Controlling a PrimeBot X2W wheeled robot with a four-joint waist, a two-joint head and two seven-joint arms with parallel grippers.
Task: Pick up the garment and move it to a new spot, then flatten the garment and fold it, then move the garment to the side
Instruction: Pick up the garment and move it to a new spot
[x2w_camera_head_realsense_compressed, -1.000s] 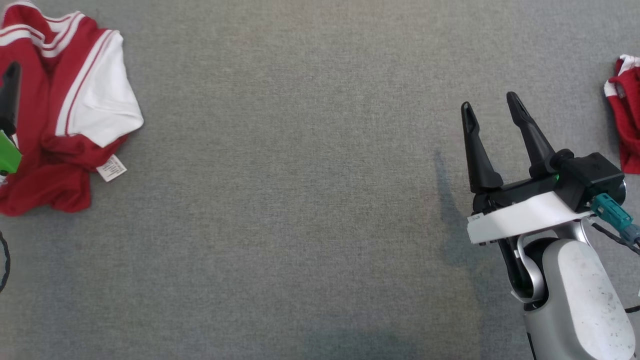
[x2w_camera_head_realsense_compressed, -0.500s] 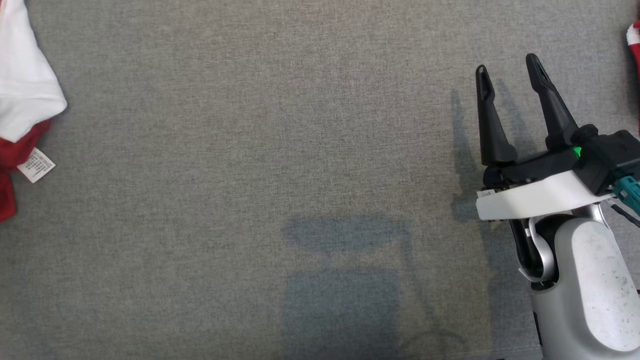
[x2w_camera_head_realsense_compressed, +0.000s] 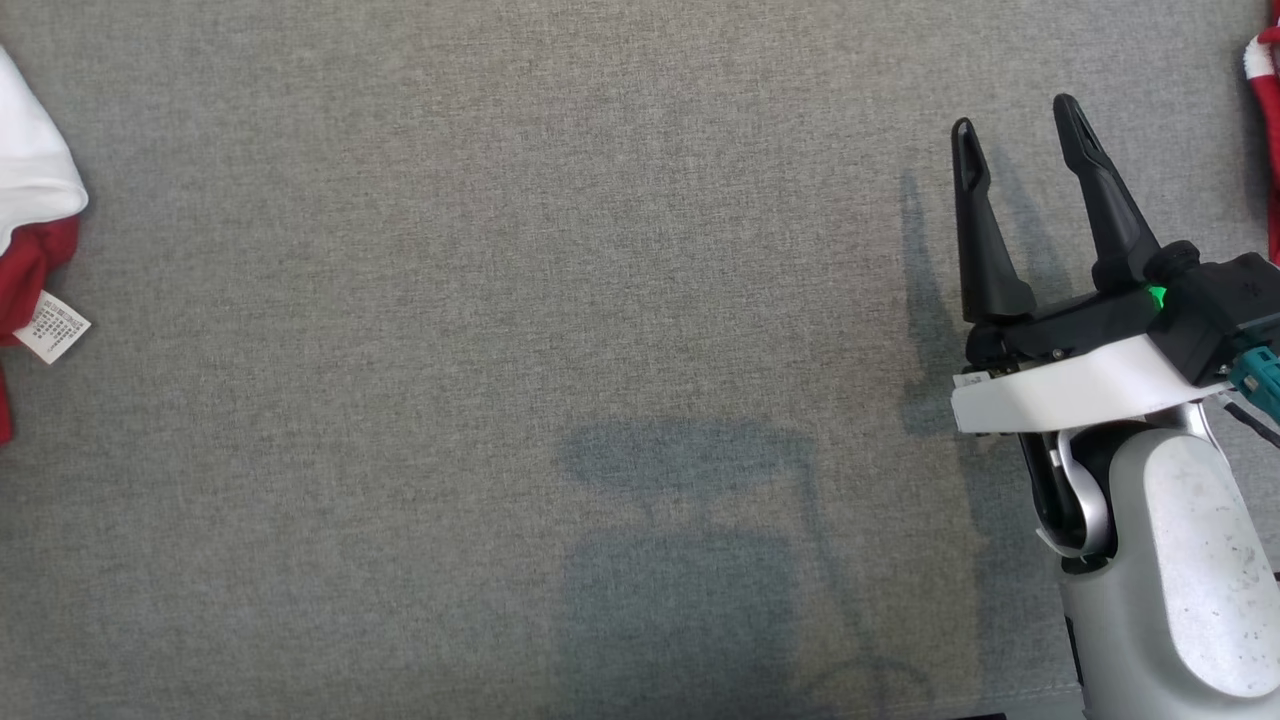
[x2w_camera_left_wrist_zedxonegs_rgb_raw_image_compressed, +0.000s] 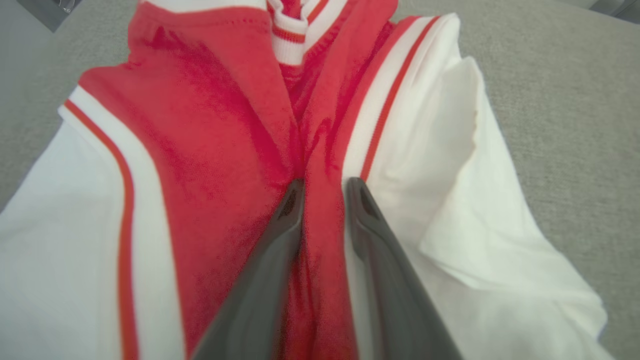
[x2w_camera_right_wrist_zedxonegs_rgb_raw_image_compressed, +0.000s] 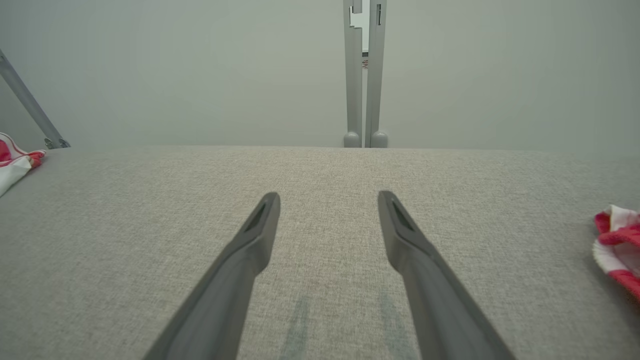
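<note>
The left end effector (x2w_camera_left_wrist_zedxonegs_rgb_raw_image_compressed: 322, 187) is pinched on a raised fold of the red fabric garment with white sleeves and striped trim (x2w_camera_left_wrist_zedxonegs_rgb_raw_image_compressed: 210, 130), with red cloth bunched between its 2 dark fingers. In the head view that garment lies at the far left edge of the grey fabric-covered counter (x2w_camera_head_realsense_compressed: 600, 250), its white care label (x2w_camera_head_realsense_compressed: 55, 327) showing. The right end effector (x2w_camera_head_realsense_compressed: 1012, 120) hovers over bare counter, fingers spread wide and empty. Another red-and-white cloth (x2w_camera_head_realsense_compressed: 1268, 110) lies at the counter's right edge.
</note>
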